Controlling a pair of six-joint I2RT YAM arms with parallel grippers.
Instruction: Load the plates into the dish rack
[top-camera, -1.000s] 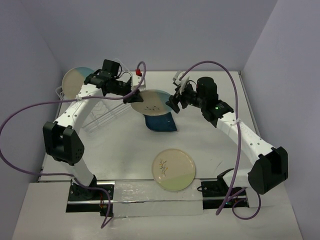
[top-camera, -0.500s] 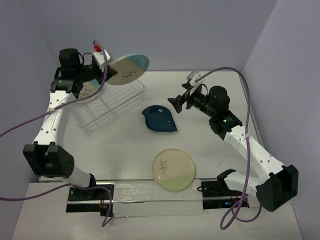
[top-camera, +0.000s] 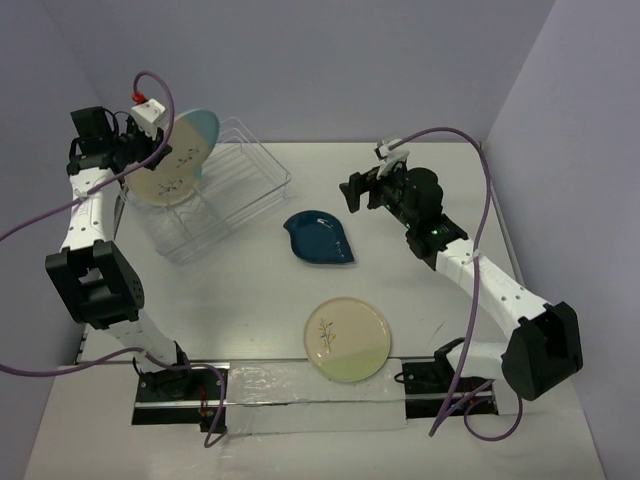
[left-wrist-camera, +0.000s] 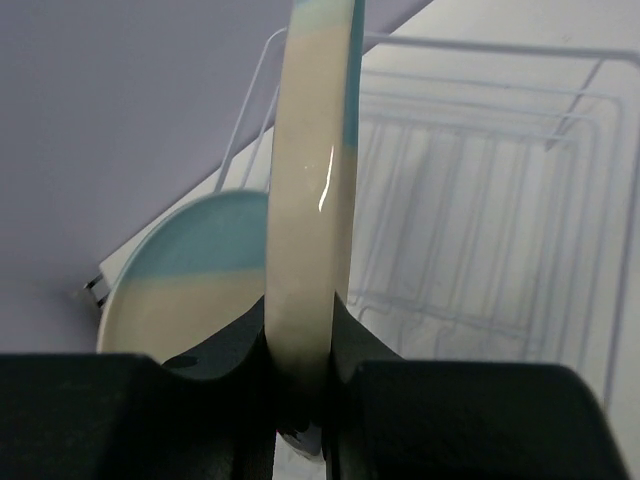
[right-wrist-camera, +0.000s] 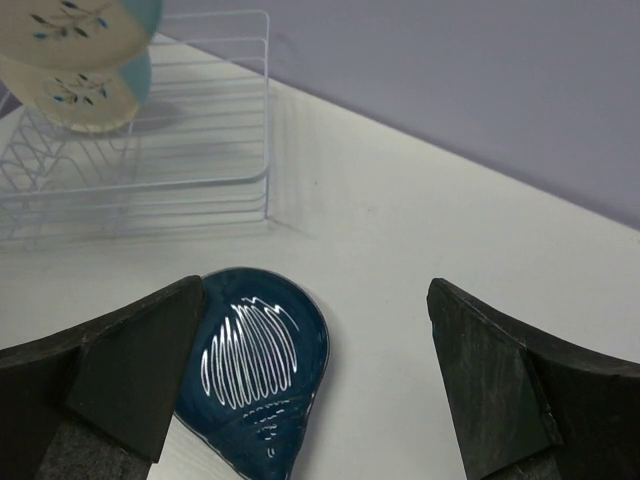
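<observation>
My left gripper (top-camera: 137, 140) is shut on the rim of a beige and light-blue plate (top-camera: 180, 158). It holds the plate on edge over the far left end of the clear dish rack (top-camera: 232, 200). In the left wrist view the held plate (left-wrist-camera: 310, 200) is edge-on between my fingers, and a second beige and blue plate (left-wrist-camera: 180, 270) stands in the rack (left-wrist-camera: 480, 200) just left of it. My right gripper (top-camera: 352, 190) is open and empty above the table. The dark-teal leaf plate (right-wrist-camera: 255, 370) lies below its left finger. The cream and green plate (top-camera: 347, 338) lies flat at the front.
The rack's right slots (right-wrist-camera: 170, 160) hold nothing. The back wall stands close behind the rack and the left wall beside it. Purple cables loop off both arms. A taped strip (top-camera: 300, 385) runs along the front edge between the arm bases.
My left arm swung the beige and blue plate from the table's middle to the rack's far left end and turned it on edge. My right gripper drew back from it and stays open.
</observation>
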